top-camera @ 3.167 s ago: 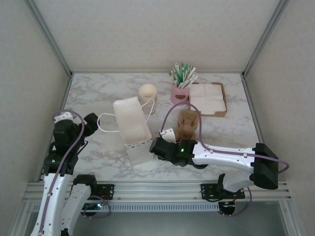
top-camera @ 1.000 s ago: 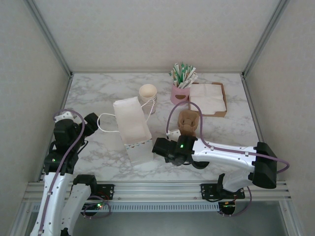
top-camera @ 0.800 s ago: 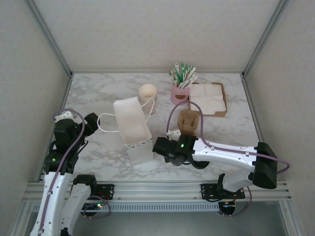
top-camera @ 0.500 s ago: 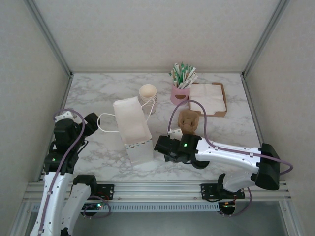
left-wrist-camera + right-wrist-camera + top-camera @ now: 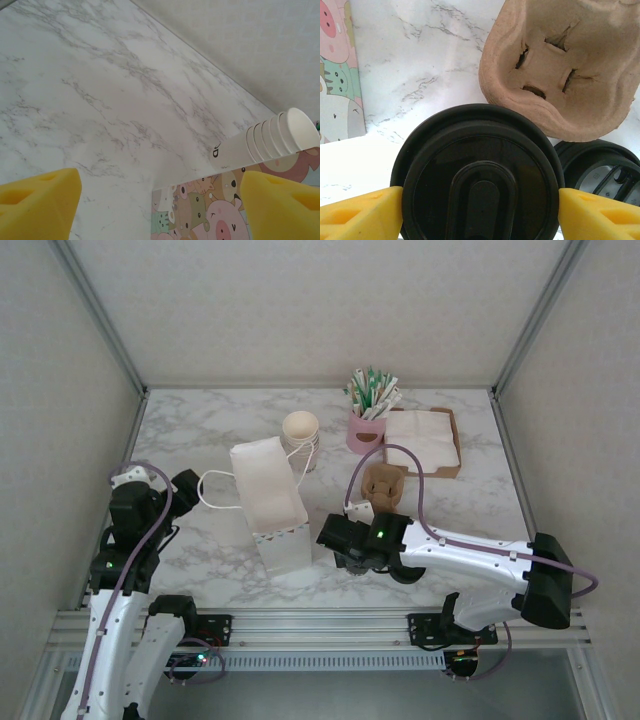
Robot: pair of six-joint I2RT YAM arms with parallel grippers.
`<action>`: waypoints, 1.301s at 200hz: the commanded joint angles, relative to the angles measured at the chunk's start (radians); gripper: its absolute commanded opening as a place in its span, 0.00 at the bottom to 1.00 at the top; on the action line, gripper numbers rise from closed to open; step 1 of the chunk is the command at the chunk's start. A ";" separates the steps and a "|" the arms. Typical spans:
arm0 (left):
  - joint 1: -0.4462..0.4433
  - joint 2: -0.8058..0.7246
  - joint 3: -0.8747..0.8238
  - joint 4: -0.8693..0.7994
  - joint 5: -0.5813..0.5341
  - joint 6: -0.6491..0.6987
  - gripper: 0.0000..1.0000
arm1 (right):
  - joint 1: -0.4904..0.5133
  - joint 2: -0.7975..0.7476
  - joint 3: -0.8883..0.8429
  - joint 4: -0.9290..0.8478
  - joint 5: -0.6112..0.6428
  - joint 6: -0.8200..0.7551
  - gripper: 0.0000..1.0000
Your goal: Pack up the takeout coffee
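right gripper pinching the takeout coffee

right gripper (image 5: 480, 212) clamps its pads on the takeout coffee (image 5: 477, 170), now shifted slightly toward 3 o'clock, away from the paper bag (image 5: 270, 502). cup carrier (image 5: 560, 70) at 1 o'clock. left gripper (image 5: 160, 205) spread wide.

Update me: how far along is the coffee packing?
Done: the takeout coffee has its black lid on. In hand: the right tool clamps it beside the pulp carrier, near the paper bag. To do: it sits in neither carrier nor bag; the left tool hangs open, empty.
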 commanded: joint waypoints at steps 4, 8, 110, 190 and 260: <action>0.010 -0.001 0.007 -0.002 -0.009 0.012 0.83 | -0.008 -0.027 -0.001 -0.009 -0.003 -0.002 0.79; 0.009 -0.001 0.007 -0.002 -0.009 0.012 0.83 | -0.008 -0.028 0.002 -0.011 -0.001 -0.004 0.79; 0.010 -0.001 0.011 -0.005 -0.008 0.012 0.83 | -0.049 -0.160 0.047 -0.095 0.039 -0.014 0.79; 0.010 -0.012 0.011 -0.008 -0.013 0.013 0.82 | -0.303 -0.267 0.070 -0.062 0.029 -0.160 0.65; 0.010 -0.017 0.011 -0.004 0.003 0.027 0.76 | -0.476 -0.133 0.119 0.074 -0.115 -0.566 0.48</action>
